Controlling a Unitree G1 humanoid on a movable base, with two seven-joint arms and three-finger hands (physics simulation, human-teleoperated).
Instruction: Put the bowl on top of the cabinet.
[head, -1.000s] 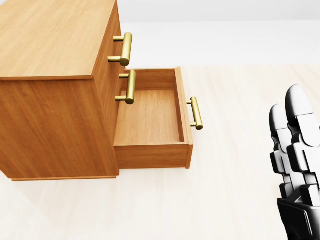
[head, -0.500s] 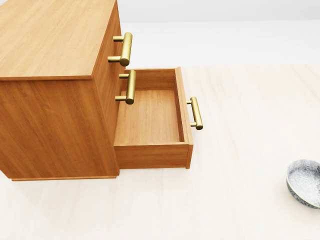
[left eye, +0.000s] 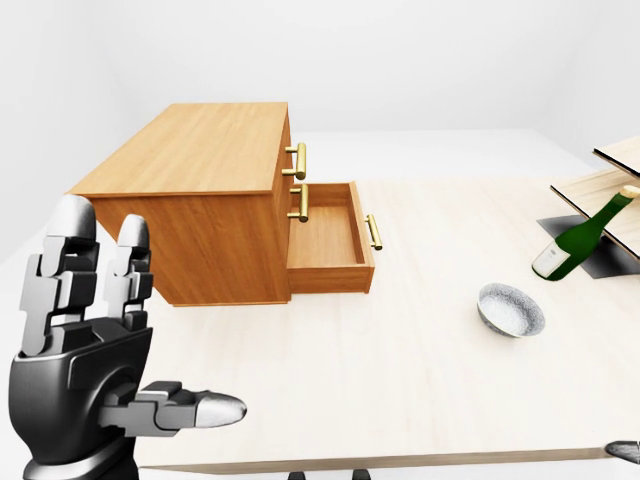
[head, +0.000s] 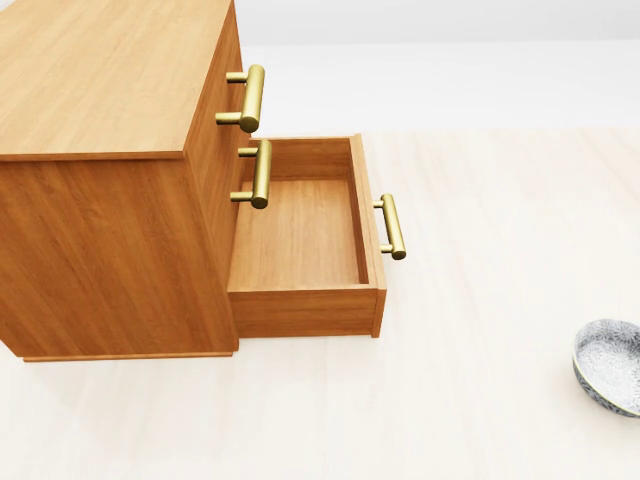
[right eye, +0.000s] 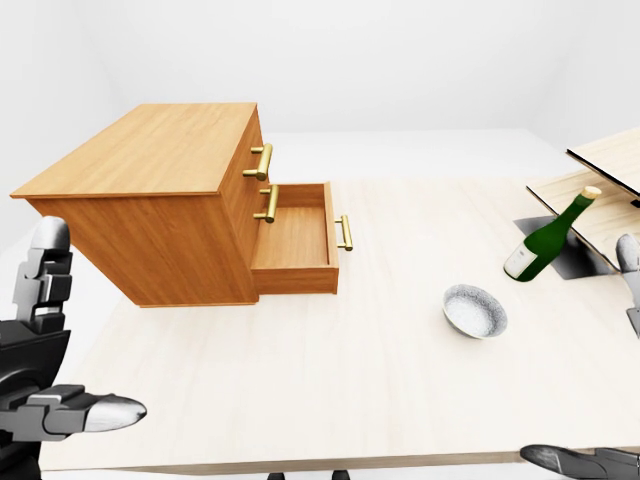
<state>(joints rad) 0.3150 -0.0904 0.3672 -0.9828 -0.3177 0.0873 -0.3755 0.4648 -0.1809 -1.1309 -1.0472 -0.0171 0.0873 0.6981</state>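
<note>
Hovering at the lower left of the left-eye view is the dark grey and silver three-finger left hand (left eye: 85, 340), with its fingers upright and spread and its thumb out to the right. The right hand (right eye: 578, 460) shows only as a fingertip along the bottom edge and a sliver at the right edge of the right-eye view. Whether it is spread or curled, I cannot tell. Both are at the near edge of the pale wooden tabletop (left eye: 400, 380).

The small round grey speckled bowl (left eye: 510, 308) sits on the tabletop right of centre, well apart from both hands. It is upright with its mouth up, and being round it has no long axis to log. The head view cuts it off at the right edge.

Upper left stands the orange-brown wooden cabinet (left eye: 200, 170), its flat top level. The lowest drawer (left eye: 327, 235) is pulled out on the side facing the bowl. Brass bar handles (left eye: 299, 160) sit on the drawer fronts.

Farther right, a dark green glass bottle (left eye: 578, 240) leans with its neck up and to the right, its base by a dark square patch (left eye: 605, 262). Pale wooden boards (left eye: 600, 188) are cropped by the right edge, and what they belong to is unclear.
</note>
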